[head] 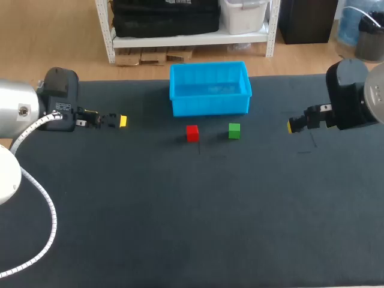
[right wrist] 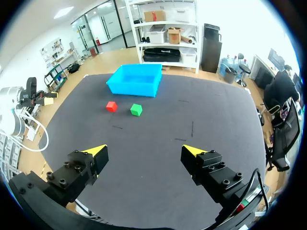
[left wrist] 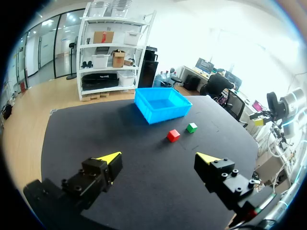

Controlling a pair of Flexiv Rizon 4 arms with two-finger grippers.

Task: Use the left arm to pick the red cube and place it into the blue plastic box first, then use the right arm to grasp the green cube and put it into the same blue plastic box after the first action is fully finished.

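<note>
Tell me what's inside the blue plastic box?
Nothing shows inside the blue plastic box, only bare floor; the strip behind its near wall is hidden. The red cube and green cube sit outside.

table point(head: 180, 240) | dark matte top | faint short marks point(head: 312, 141) on it, right of middle

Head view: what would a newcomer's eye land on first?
The bright blue plastic box at the far middle stands out most. Just in front of it sit the red cube and green cube, side by side, apart. The left end effector and right end effector hang open at the sides, empty.
</note>
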